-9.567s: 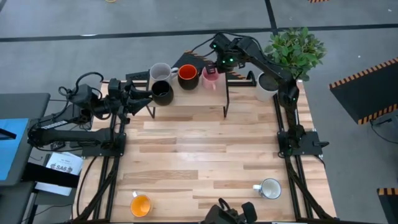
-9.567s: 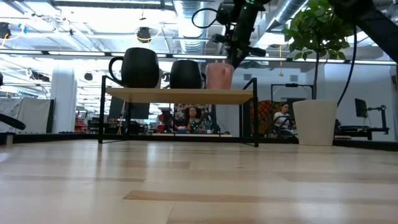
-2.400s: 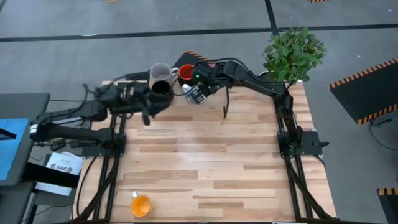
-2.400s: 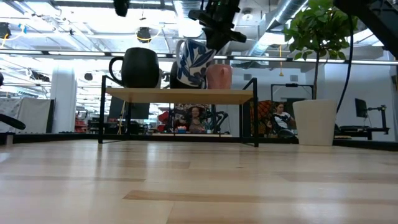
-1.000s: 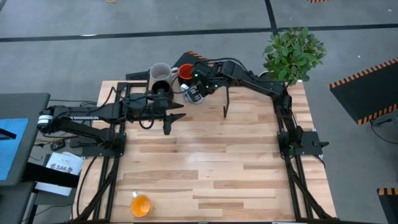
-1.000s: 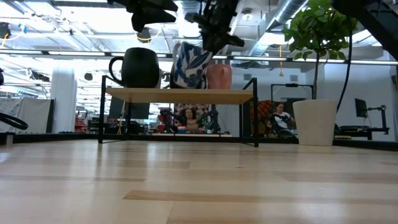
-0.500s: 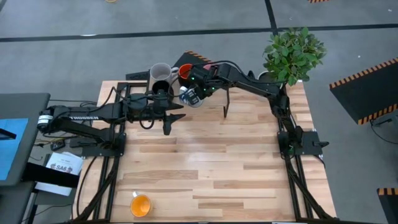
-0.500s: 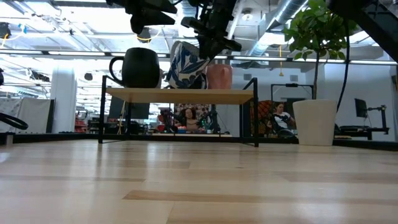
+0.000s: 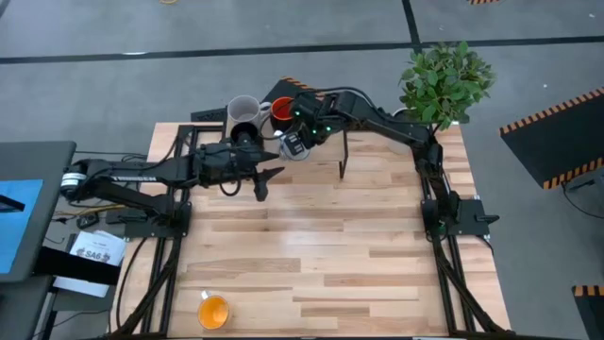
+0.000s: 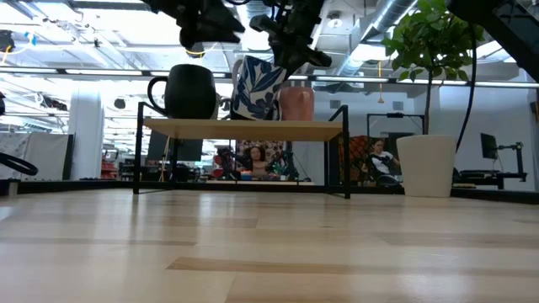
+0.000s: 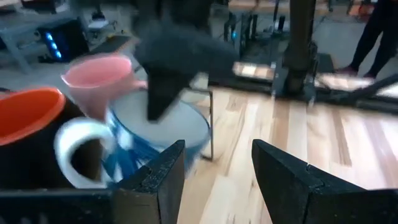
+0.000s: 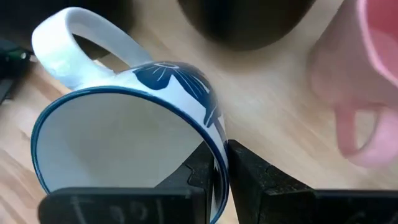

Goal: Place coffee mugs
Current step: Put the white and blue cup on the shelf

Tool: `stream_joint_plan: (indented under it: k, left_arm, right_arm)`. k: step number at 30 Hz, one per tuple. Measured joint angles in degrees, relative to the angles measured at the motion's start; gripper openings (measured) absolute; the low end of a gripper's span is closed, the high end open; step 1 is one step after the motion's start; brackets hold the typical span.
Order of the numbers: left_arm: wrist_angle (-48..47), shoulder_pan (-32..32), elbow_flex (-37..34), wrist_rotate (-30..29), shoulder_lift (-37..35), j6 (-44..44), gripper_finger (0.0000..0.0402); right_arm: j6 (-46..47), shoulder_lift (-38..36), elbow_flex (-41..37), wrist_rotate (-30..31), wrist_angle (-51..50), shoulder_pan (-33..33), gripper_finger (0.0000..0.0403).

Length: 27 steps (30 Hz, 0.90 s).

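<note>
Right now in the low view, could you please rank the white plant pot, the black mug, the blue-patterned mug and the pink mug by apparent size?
1. white plant pot
2. black mug and blue-patterned mug: look alike; the patterned one is tilted and partly covered by the right gripper.
3. pink mug

Count of items in view. Mugs: six in total. Five are at the raised shelf point(image 9: 326, 162): one grey mug point(image 9: 243, 110), one black mug point(image 9: 247, 132), one red-orange mug point(image 9: 283, 111), one pink mug point(image 10: 296, 103) and one white mug with a blue pattern point(image 9: 292, 145). The sixth, one yellow-orange mug point(image 9: 213, 311), stands on the counter point(image 9: 330, 246), well apart from the shelf. Potted plants: one point(image 9: 445, 77), beside the shelf. Robot arms: two.
</note>
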Motion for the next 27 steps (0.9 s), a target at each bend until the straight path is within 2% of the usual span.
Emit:
stream_joint_plan:
  k: [4, 9, 15, 19, 24, 27]
  left_arm:
    - [2.06, 0.0, -0.13, -0.16, 2.53, 0.05, 0.0171]
    - [3.88, 0.0, -0.2, -3.71, 4.86, 1.96, 0.0171]
    - [10.3, 0.0, -0.1, -5.15, 7.46, 8.66, 0.0166]
    - [13.56, 0.0, -0.1, -6.5, 9.01, 10.81, 0.0124]
    - [13.94, 0.0, -0.13, -10.86, 10.19, 11.91, 0.0022]
    - [13.99, 0.02, -0.15, -12.99, 10.35, 12.05, 0.0007]
  right_arm:
    - [0.04, 0.0, 0.0, 0.13, 0.46, -0.53, 0.0067]
    - [0.15, 0.0, 0.0, 0.2, 0.91, -0.73, 0.0068]
    - [0.13, 0.0, 0.0, 0.15, 1.4, -0.97, 0.0068]
    - [0.13, 0.0, 0.0, 0.15, 1.63, -0.99, 0.0068]
    - [0.11, 0.0, 0.01, 0.13, 1.67, -0.9, 0.0068]
    - [0.38, 0.0, 0.02, 0.11, 1.65, -0.84, 0.0068]
